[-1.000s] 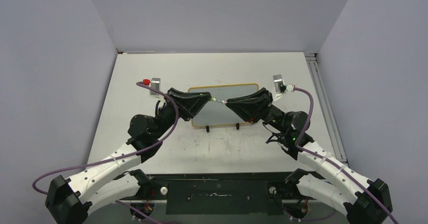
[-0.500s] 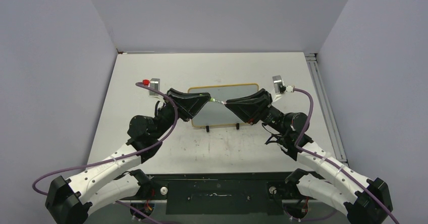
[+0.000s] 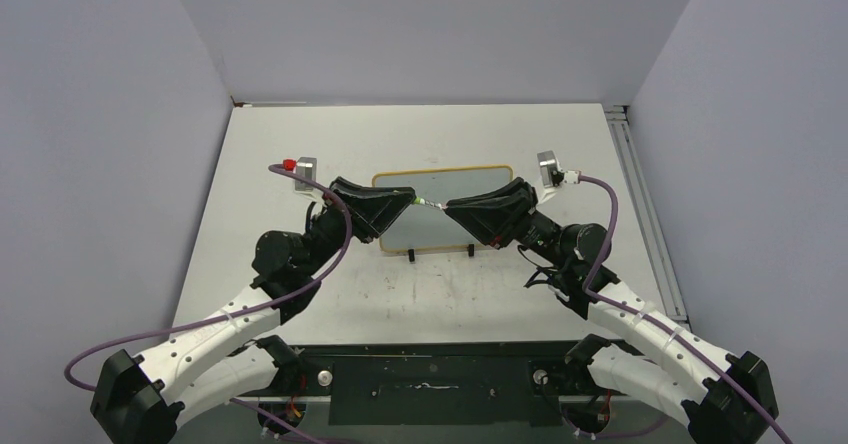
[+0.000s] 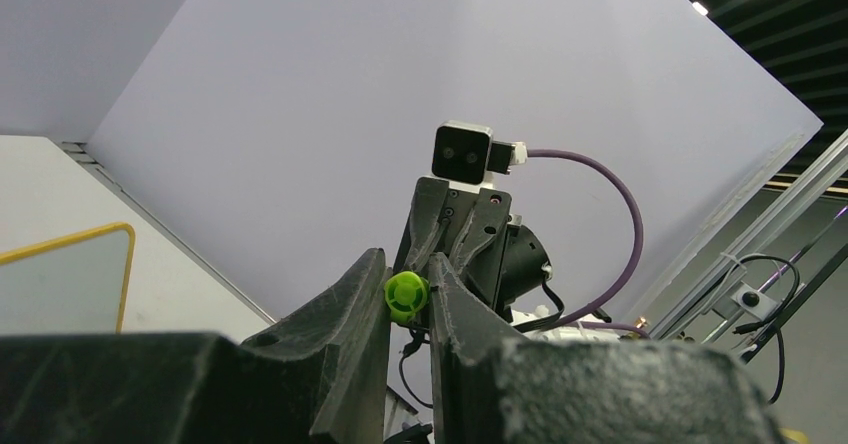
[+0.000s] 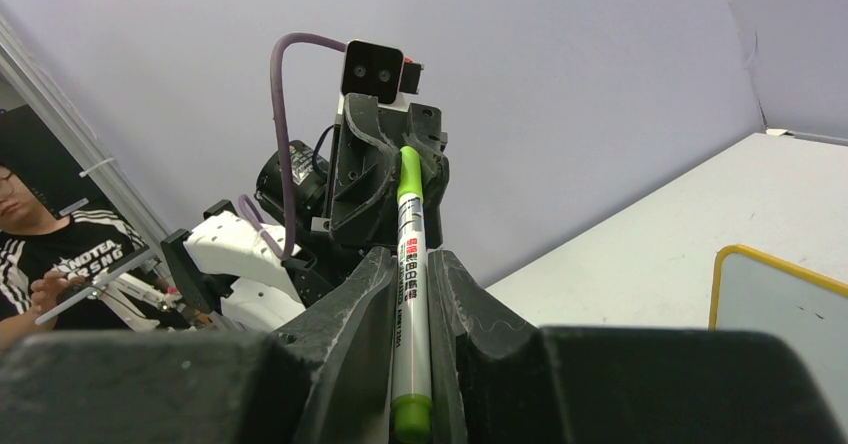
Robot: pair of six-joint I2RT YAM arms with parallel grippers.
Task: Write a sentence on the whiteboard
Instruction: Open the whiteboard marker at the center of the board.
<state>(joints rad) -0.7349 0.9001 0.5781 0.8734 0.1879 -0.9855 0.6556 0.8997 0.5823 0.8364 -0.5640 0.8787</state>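
Observation:
The whiteboard, white with a thin tan frame and two black feet, stands on the table's middle. No green sentence shows on it in any view. Both grippers meet tip to tip above it. My left gripper is shut on the green cap of a silver marker. My right gripper is shut on the marker's barrel. In the right wrist view the barrel runs from my right gripper to the cap in the left fingers. The board's corner shows in the left wrist view and the right wrist view.
A metal rail runs along the table's right edge. Lilac walls close the back and both sides. A person in a striped black shirt sits outside the cell. The board's black feet point towards the arms.
Both grippers, with the marker between them, have barely moved. Both grips are unchanged.

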